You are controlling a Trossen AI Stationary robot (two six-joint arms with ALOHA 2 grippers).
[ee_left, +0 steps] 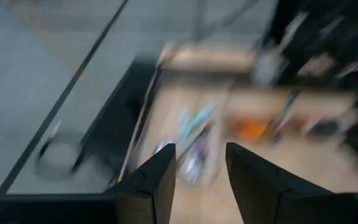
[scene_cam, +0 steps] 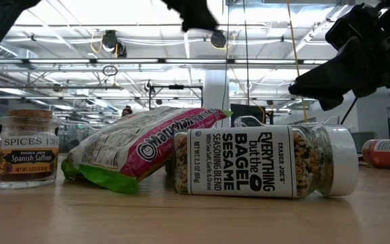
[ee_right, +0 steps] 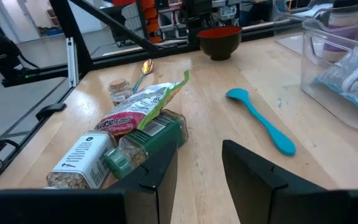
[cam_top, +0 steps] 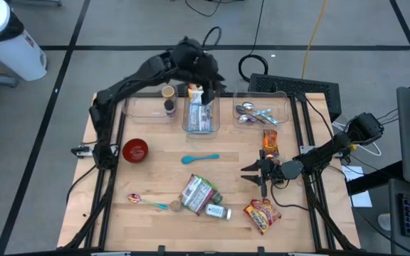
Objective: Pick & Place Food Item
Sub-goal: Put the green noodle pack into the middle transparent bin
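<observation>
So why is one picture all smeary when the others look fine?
The left wrist view is streaked with motion blur, so only the left gripper itself looks sharp. The right wrist view is crisp: the blue spoon and red bowl are clear. The low view is sharp on the seasoning jar, with bright ceiling lights glaring behind.

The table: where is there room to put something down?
Bare wood lies between the red bowl and the blue spoon, and in the table's front right corner past the snack bag. The back row of clear bins and the jars by the noodle packet are crowded.
</observation>
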